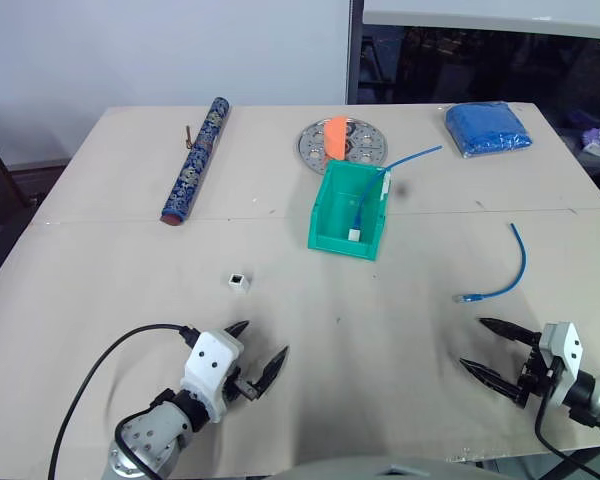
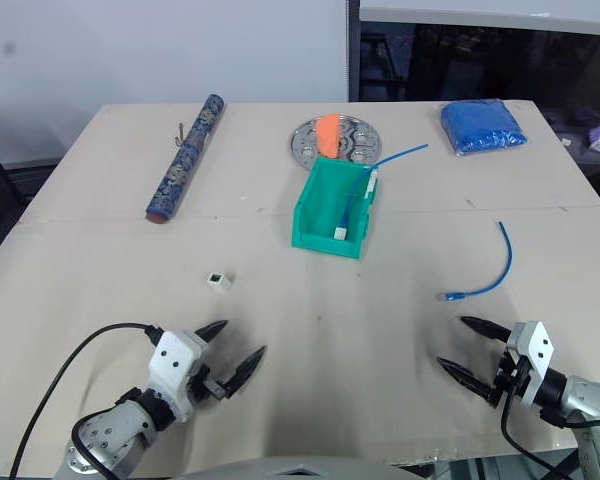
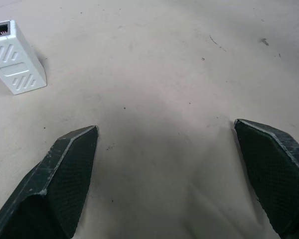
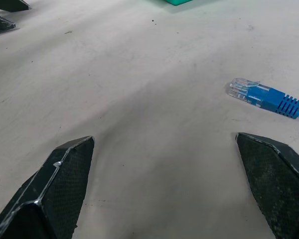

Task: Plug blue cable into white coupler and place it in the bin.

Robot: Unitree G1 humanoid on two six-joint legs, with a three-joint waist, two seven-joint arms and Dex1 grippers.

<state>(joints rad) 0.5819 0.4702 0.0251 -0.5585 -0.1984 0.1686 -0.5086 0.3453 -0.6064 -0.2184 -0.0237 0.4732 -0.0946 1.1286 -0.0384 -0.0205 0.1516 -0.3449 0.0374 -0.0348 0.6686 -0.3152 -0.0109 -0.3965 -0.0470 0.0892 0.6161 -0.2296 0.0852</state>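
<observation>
Your left gripper [image 1: 258,350] and right gripper [image 1: 488,345] are hovering low over the near tabletop [image 1: 380,330], both gaping wide, holding nothing.

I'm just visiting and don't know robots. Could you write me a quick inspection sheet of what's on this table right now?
Surface: tan table, seam across its middle.
Job's things: loose blue cable lies near the right gripper, clear plug toward it; white coupler sits beyond the left gripper; teal bin at centre already holds a second blue cable joined to a coupler, its tail hanging over the rim.
Clutter: patterned blue roll, round perforated metal plate with an orange piece on it, folded blue cloth.
Grippers: both with jaws open, holding nothing, low over the table.
Cables: black lead running to the left arm.
Surroundings: white wall; dark area behind the right side.
</observation>
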